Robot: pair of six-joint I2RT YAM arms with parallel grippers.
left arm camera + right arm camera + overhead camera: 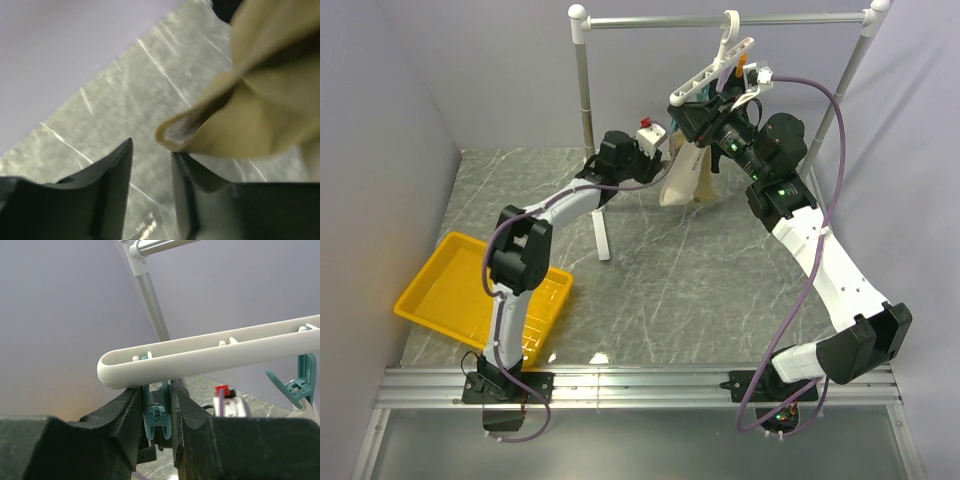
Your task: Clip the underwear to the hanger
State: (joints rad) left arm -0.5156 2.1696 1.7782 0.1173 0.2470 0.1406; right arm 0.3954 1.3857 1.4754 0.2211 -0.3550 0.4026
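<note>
**Teal peg pinched, briefs alongside**

From the tall silver metal rail [720, 20] at the far side hangs the white plastic slanted bar hanger [712, 72]. The soft tan fabric underwear [685, 180] droops in folds under its left end. The right gripper [156, 390] clamps a small teal plastic clip [157, 417], likely to spread it. The left gripper [152, 147], narrowly parted and empty, moves beside the hem.

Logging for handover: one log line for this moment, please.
right gripper: shut on teal clip of hanger | left gripper: open, beside underwear | underwear: hanging below hanger, attachment unseen
</note>
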